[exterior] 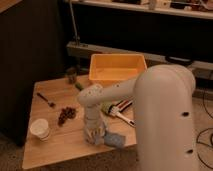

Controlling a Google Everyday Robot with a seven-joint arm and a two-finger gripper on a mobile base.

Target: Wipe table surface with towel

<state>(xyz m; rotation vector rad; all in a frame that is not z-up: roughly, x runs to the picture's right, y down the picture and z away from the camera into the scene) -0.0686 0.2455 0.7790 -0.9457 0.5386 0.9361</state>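
Observation:
A small wooden table (60, 145) stands in the middle left. A blue-grey towel (114, 139) lies on it near the front right edge. My white arm reaches down from the right, and my gripper (94, 136) points down at the table just left of the towel, touching or nearly touching its edge.
A yellow bin (118, 69) stands at the table's back right. A white paper cup (40, 129), a dark pile of small bits (66, 114), a fork (46, 99), a dark jar (71, 75) and pens or brushes (120, 109) lie on the table. Dark shelving stands behind.

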